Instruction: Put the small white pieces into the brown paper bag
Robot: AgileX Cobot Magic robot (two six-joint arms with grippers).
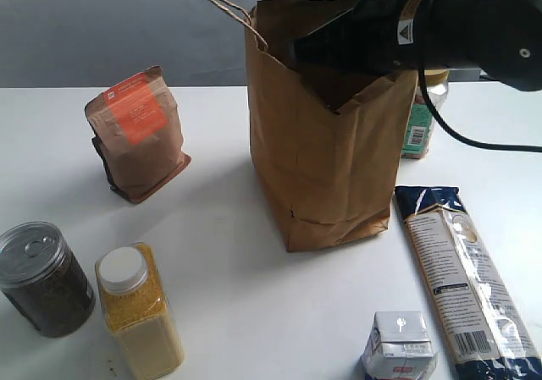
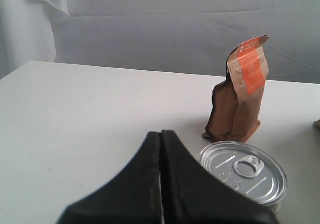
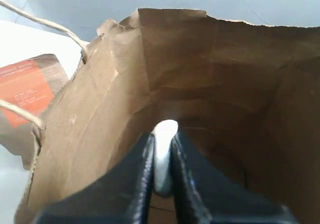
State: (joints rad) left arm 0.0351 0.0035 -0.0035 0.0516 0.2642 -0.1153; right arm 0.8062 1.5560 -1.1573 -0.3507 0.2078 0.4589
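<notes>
Your right jaws are clenched on one small white piece (image 3: 164,130), its long side running along them; they sit at the open mouth of the brown paper bag (image 1: 322,168), its inside straight ahead; your left jaws, squeezed together with nothing between them, are well apart.

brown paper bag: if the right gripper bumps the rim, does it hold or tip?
Probably flexes first: the brown paper bag is creased with a wavy rim, so thin, floppy walls. Tall and free-standing, likely light, so a sideways nudge from the right gripper could slide or tip it.
</notes>
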